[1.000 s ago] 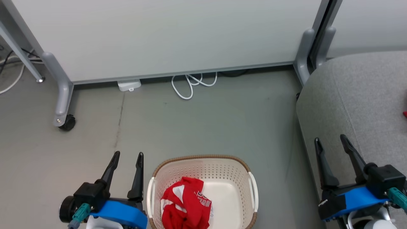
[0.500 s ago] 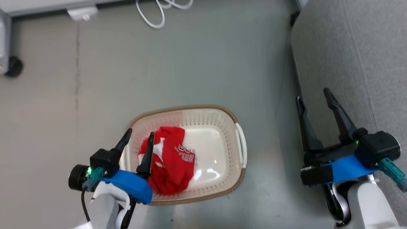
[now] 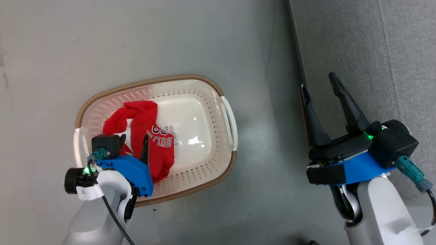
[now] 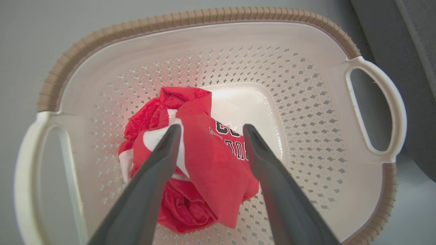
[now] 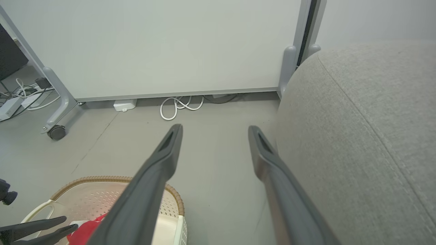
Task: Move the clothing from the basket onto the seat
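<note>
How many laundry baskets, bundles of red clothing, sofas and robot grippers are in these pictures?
Laundry basket: 1
Red clothing bundle: 1
Grey sofa: 1
Grippers: 2, the left gripper and the right gripper
Total: 5

clothing (image 3: 150, 134): red, crumpled in basket (image 3: 153, 80) (left half) | seat (image 3: 340, 41): grey, just right

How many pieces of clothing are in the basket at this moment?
1: a red crumpled heap on the basket floor, toward its left handle, under the open left gripper. A second garment could be hidden in the folds.
</note>
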Controlling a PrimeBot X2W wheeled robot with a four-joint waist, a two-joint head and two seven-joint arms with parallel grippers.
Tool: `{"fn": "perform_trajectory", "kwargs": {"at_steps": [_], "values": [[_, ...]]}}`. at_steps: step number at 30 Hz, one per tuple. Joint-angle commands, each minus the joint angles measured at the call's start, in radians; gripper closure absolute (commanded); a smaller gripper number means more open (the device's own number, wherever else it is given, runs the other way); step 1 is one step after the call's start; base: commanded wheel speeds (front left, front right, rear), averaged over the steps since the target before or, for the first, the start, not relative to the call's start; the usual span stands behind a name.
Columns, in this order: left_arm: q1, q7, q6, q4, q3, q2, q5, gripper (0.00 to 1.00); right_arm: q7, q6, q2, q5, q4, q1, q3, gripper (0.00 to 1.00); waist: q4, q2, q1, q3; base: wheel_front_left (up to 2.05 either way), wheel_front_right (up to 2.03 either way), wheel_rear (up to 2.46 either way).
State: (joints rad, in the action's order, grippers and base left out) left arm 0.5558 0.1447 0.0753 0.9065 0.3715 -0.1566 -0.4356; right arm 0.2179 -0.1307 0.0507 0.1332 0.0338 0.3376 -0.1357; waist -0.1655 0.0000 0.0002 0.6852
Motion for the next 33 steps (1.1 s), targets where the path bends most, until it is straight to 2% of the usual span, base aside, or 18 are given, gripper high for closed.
{"fn": "perform_trajectory", "kwargs": {"at_steps": [1, 8, 17, 24, 25, 27, 28, 33], "values": [[0.024, -0.005, -0.006, 0.013, -0.003, -0.004, -0.003, 0.00, 0.008, 0.000, -0.001, 0.010, 0.004, 0.015, -0.005, 0.00, -0.027, 0.0000, -0.0002, 0.032, 0.00, 0.00, 0.00], [0.068, -0.024, -0.073, 0.102, -0.027, 0.013, -0.024, 0.00, 0.031, 0.000, -0.001, 0.036, 0.034, 0.039, -0.025, 0.00, -0.043, 0.0000, -0.0002, 0.067, 0.00, 0.00, 0.00], [0.098, -0.058, -0.110, 0.180, -0.049, 0.036, -0.060, 0.00, 0.043, 0.000, -0.001, 0.056, 0.045, 0.057, -0.049, 0.00, -0.062, 0.0000, -0.0002, 0.098, 0.00, 0.00, 0.00], [0.120, -0.081, -0.102, 0.219, -0.044, 0.048, -0.074, 0.00, 0.047, 0.000, -0.001, 0.067, 0.047, 0.061, -0.058, 0.00, -0.082, 0.0000, -0.0002, 0.117, 0.00, 0.00, 0.00], [0.124, -0.084, -0.099, 0.223, -0.041, 0.047, -0.072, 0.16, 0.047, 0.000, -0.001, 0.068, 0.048, 0.060, -0.059, 0.00, -0.084, 0.0000, -0.0002, 0.118, 0.00, 0.00, 0.00], [0.134, -0.089, -0.093, 0.232, -0.034, 0.047, -0.070, 0.95, 0.047, 0.000, -0.001, 0.069, 0.047, 0.060, -0.061, 0.00, -0.088, 0.0000, -0.0002, 0.122, 0.00, 0.00, 0.00], [0.136, -0.088, -0.090, 0.235, -0.032, 0.048, -0.071, 1.00, 0.047, 0.000, -0.001, 0.069, 0.047, 0.061, -0.061, 0.00, -0.090, 0.0000, -0.0002, 0.123, 0.00, 0.00, 0.00], [0.150, -0.091, -0.076, 0.249, -0.021, 0.050, -0.075, 1.00, 0.048, 0.000, -0.001, 0.070, 0.043, 0.061, -0.059, 0.00, -0.093, 0.0000, -0.0002, 0.126, 0.00, 0.00, 0.00]]}}
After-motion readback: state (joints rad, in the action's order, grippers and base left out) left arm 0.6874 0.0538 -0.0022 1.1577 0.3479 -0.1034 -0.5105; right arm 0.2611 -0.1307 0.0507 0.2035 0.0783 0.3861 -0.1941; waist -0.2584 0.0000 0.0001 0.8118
